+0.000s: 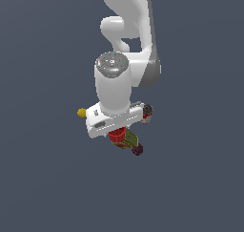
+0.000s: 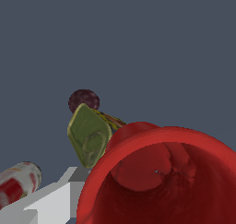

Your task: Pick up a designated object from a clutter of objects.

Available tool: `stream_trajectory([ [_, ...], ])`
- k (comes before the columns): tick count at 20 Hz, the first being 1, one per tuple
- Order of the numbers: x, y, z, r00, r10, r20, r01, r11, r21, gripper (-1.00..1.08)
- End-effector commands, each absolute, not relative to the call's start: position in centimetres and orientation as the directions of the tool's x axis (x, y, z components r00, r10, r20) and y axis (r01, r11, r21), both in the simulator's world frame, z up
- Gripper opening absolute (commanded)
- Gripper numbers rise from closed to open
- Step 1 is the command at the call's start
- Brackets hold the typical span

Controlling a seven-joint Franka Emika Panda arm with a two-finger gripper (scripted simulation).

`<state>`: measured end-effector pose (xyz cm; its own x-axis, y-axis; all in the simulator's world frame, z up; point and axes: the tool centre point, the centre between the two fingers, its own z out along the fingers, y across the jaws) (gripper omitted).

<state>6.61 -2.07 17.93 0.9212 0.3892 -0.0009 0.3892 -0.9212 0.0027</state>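
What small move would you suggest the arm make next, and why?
Probably close the gripper and lift straight up. The red cup fills the wrist view with its hollow facing the camera, and the green block sits close beside it, so sideways motion risks bumping it.

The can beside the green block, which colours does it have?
The can is red and white, clearest in the wrist view.

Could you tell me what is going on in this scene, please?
A single simulated arm hangs over a small cluster of items, its gripper right at the red cup. The wrist view looks straight into the cup's hollow, with the green block and maroon ball just beyond and the red-and-white can off to one side. A yellow lemon sits apart. The fingers are hidden, so any grasp is unclear.
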Motion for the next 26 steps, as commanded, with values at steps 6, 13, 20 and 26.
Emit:
stream_trajectory([
  [6,7.7,5.5,24.3,0.921,0.39,0.0,0.39,-0.921,0.004,-1.0],
  [13,8.9,12.1,30.0,0.921,0.39,0.0,0.39,-0.921,0.002,-1.0],
  [20,9.9,17.3,34.3,0.921,0.39,0.0,0.39,-0.921,0.001,-1.0],
  [26,10.6,20.2,36.8,0.921,0.39,0.0,0.39,-0.921,0.0,-1.0],
])
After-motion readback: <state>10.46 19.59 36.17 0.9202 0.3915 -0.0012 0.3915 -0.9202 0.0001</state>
